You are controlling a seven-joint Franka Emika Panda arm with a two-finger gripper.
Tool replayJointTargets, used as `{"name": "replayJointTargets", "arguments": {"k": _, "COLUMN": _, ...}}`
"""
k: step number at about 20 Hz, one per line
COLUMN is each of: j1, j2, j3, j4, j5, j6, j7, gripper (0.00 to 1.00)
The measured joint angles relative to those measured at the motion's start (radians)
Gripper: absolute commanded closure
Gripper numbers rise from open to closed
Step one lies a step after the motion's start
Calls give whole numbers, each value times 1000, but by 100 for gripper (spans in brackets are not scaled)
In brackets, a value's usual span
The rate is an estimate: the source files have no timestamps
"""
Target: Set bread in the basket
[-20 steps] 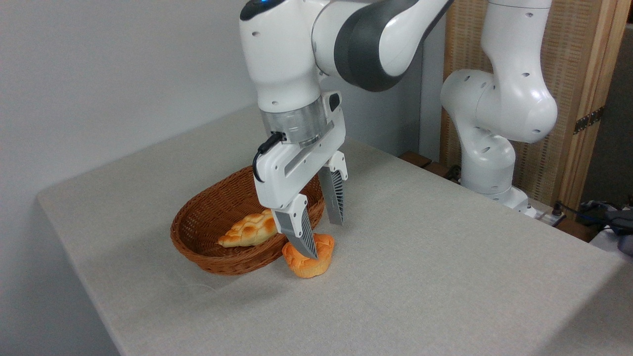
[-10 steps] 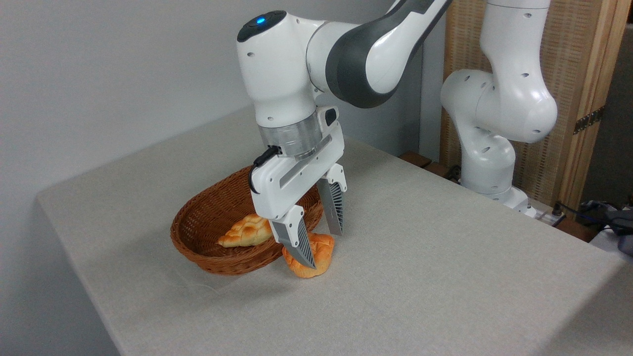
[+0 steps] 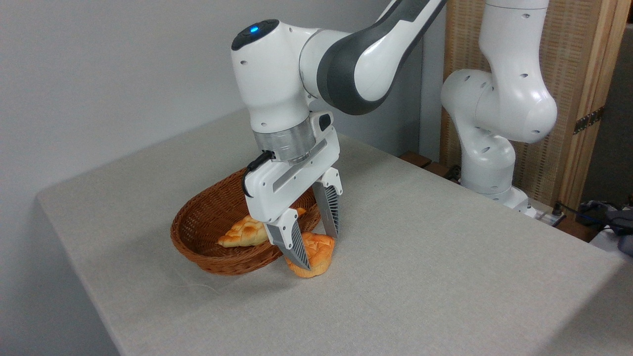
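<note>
Not done yet. Bread (image 3: 316, 253) on the worktop (image 3: 420, 277), just beside the basket (image 3: 198, 232). Hand (image 3: 319, 249) spread wide around it, gripping nothing. Left: squeeze, lift, drop inside.

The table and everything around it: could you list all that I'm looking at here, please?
bread bun: one, orange-golden, on the cloth just outside the basket's right end, between the fingers.
braided loaf: one, golden and white, lying inside the basket.
basket: one, brown wicker, oval, on the table left of centre.
table: one, covered in pale grey cloth.
woven screen: one, tan with a wooden frame, behind on the right.
cables: dark, at the far right edge.
robot arm: one, white and grey, base at the table's right rear.
gripper: one, white, open, its grey ribbed fingers straddling the bun.
</note>
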Motion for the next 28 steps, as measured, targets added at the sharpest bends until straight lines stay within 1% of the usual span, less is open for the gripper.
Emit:
{"name": "replayJointTargets", "arguments": {"k": 11, "j1": 0, "j2": 7, "j3": 0, "j4": -8, "j5": 0, "j6": 0, "j7": 0, "gripper": 0}}
{"name": "replayJointTargets", "arguments": {"k": 14, "j1": 0, "j2": 10, "j3": 0, "j4": -8, "j5": 0, "j6": 0, "j7": 0, "gripper": 2}}
{"name": "replayJointTargets", "arguments": {"k": 15, "j1": 0, "j2": 11, "j3": 0, "j4": -8, "j5": 0, "j6": 0, "j7": 0, "gripper": 5}}
{"name": "replayJointTargets", "arguments": {"k": 17, "j1": 0, "j2": 12, "j3": 0, "j4": -8, "j5": 0, "j6": 0, "j7": 0, "gripper": 16}}
{"name": "replayJointTargets", "arguments": {"k": 20, "j1": 0, "j2": 14, "j3": 0, "j4": -9, "j5": 0, "j6": 0, "j7": 0, "gripper": 45}}
{"name": "replayJointTargets", "arguments": {"k": 21, "j1": 0, "j2": 15, "j3": 0, "j4": -9, "j5": 0, "j6": 0, "j7": 0, "gripper": 51}}
{"name": "replayJointTargets", "arguments": {"k": 23, "j1": 0, "j2": 16, "j3": 0, "j4": -10, "j5": 0, "j6": 0, "j7": 0, "gripper": 57}}
{"name": "replayJointTargets", "arguments": {"k": 28, "j1": -1, "j2": 16, "j3": -1, "j4": -10, "j5": 0, "j6": 0, "j7": 6, "gripper": 57}}
